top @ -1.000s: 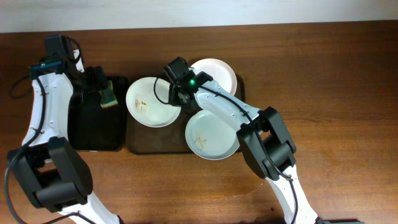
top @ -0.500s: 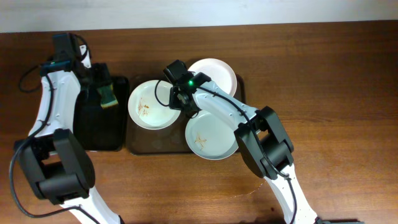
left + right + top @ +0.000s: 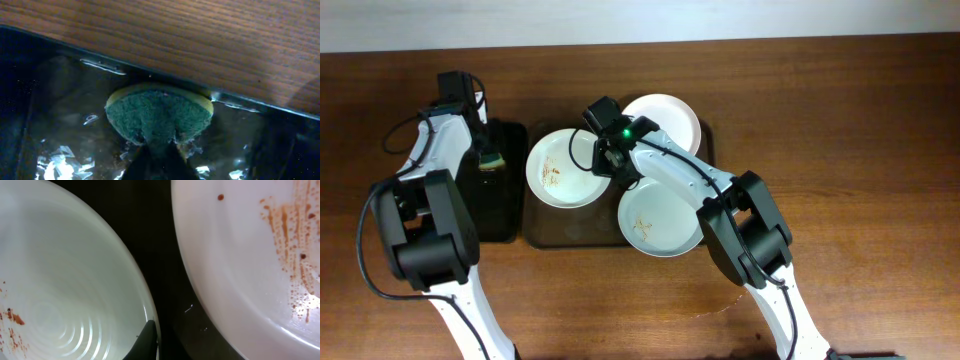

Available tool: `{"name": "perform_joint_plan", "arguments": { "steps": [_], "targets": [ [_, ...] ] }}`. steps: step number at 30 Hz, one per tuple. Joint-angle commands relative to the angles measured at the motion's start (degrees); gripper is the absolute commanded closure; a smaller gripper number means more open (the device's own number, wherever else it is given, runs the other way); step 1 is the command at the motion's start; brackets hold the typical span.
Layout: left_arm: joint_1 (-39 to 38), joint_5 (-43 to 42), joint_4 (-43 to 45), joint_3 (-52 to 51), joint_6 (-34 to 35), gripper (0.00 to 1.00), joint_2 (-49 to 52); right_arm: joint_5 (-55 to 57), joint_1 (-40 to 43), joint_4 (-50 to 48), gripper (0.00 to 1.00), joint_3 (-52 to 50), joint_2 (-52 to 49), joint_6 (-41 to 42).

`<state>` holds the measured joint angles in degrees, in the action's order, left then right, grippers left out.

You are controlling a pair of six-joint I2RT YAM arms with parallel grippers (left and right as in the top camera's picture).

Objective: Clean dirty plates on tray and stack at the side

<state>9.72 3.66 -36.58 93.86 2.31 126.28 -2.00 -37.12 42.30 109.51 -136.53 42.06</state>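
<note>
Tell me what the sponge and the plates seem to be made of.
The sponge: coarse fibrous green scouring pad on yellow foam, matte. The plates: smooth glossy white, faint concentric rings, so glazed ceramic or melamine; cannot tell which.

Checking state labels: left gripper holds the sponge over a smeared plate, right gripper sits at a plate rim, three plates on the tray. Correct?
No. The sponge in the left gripper is over the small black tray, left of the grey-brown tray, not over a plate. The overhead and left wrist views show it. The rest stands.
</note>
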Motion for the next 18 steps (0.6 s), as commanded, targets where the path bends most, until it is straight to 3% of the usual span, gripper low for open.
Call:
{"name": "perform_joint_plan", "arguments": {
  "steps": [1,3,6,9,10,11,12,18],
  "targets": [
    [-0.2,0.0,-0.5,0.3,-0.4,0.99,0.5,0.3,-0.7,0.7,0.96,-1.0,-2.6,0.4],
    [-0.2,0.1,-0.3,-0.9,-0.4,0.98,0.5,0.3,-0.7,0.8,0.95,-1.0,-2.6,0.4],
    [-0.2,0.1,0.0,-3.0,-0.4,0.72,0.5,0.3,-0.7,0.8,0.95,-1.0,-2.6,0.4],
    [-0.2,0.0,-0.1,-3.0,-0.4,0.63,0.5,0.3,-0.6,0.5,0.95,-1.0,-2.6,0.4],
    [-0.2,0.0,-0.1,-3.0,-0.4,0.63,0.5,0.3,-0.6,0.5,0.95,-1.0,-2.6,0.4],
    [-0.2,0.0,-0.1,-3.0,-0.4,0.77,0.5,0.3,-0.6,0.5,0.95,-1.0,-2.6,0.4],
    [-0.2,0.0,-0.1,-3.0,-0.4,0.99,0.5,0.3,-0.6,0.5,0.95,-1.0,-2.6,0.4],
    [-0.2,-1.0,-7.5,0.3,-0.4,0.99,-4.4,0.3,-0.6,0.3,0.94,-1.0,-2.6,0.4]
  ]
}}
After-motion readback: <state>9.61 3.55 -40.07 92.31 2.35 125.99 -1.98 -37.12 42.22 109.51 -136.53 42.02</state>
